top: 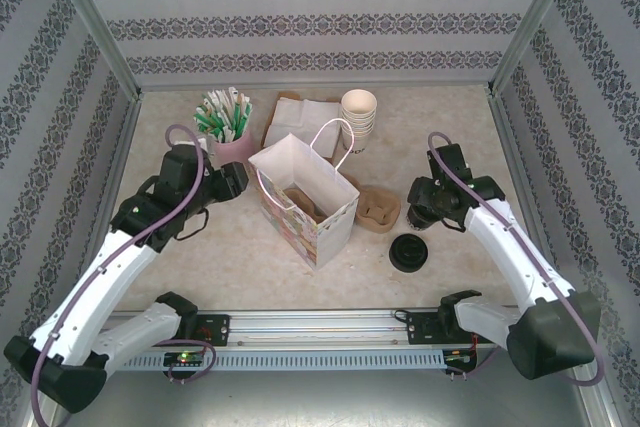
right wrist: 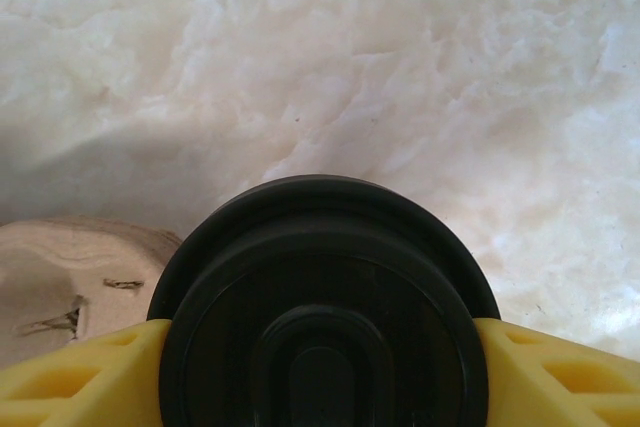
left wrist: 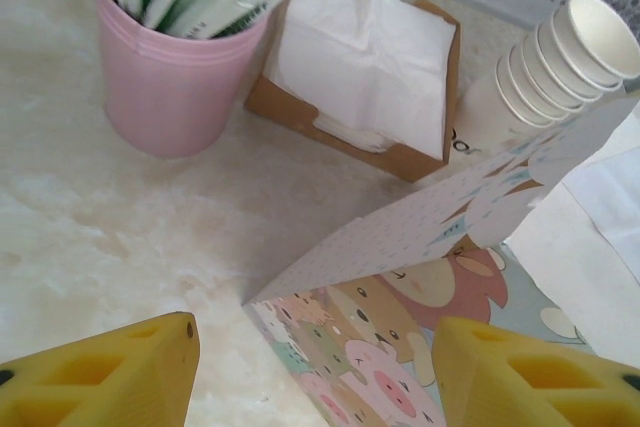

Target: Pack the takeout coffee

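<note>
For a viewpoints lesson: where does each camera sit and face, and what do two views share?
Top external: above, behind, looking down; left gripper, right gripper.
Left wrist: on left arm, facing paper bag, pink cup; own fingers.
Right wrist: on right arm, over takeout coffee; own fingers.
Top and left wrist share that bag.

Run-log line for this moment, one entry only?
left gripper: open, beside paper bag | right gripper: open, over coffee | loose lid: on table
</note>
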`<state>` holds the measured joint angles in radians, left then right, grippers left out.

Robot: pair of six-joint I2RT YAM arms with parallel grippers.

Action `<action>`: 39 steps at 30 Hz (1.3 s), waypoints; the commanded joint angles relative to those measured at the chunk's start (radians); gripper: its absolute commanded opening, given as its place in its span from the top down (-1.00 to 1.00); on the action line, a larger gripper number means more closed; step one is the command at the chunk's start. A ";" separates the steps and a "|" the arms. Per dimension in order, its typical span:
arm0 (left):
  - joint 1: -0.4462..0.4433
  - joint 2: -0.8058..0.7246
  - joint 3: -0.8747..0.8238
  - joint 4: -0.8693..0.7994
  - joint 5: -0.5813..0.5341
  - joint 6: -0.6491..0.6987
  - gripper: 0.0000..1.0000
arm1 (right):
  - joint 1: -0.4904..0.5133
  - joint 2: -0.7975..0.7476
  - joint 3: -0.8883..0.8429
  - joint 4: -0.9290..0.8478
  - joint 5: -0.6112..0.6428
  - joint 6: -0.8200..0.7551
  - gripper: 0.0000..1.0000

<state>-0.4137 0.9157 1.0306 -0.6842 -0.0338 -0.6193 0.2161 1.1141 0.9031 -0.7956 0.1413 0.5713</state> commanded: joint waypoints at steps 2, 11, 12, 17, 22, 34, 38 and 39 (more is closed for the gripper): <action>0.021 -0.060 -0.039 0.018 -0.105 -0.036 -0.27 | -0.014 -0.027 0.047 -0.016 -0.017 -0.061 -0.45; 0.171 -0.031 -0.168 0.144 0.131 -0.133 -0.27 | -0.008 -0.070 0.173 -0.087 -0.071 -0.169 -0.46; 0.188 -0.019 -0.181 0.163 0.160 -0.143 -0.25 | -0.005 -0.080 0.190 -0.094 -0.082 -0.185 -0.46; 0.261 0.036 -0.250 0.272 0.286 -0.203 -0.23 | 0.045 -0.128 0.304 -0.122 -0.124 -0.252 -0.42; 0.263 0.102 -0.270 0.327 0.297 -0.201 -0.24 | 0.162 -0.137 0.422 -0.133 -0.116 -0.274 -0.40; 0.263 0.294 -0.259 0.440 0.300 -0.144 -0.38 | 0.475 -0.096 0.677 -0.128 0.036 -0.270 -0.37; 0.264 0.339 -0.245 0.458 0.316 -0.147 -0.39 | 0.566 -0.067 0.732 -0.124 0.068 -0.283 -0.36; 0.263 0.347 -0.245 0.469 0.328 -0.147 -0.39 | 0.583 -0.054 0.739 -0.117 0.065 -0.284 -0.35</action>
<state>-0.1616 1.2522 0.7650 -0.2832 0.2630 -0.7864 0.7624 1.0367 1.6089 -0.9169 0.1570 0.3065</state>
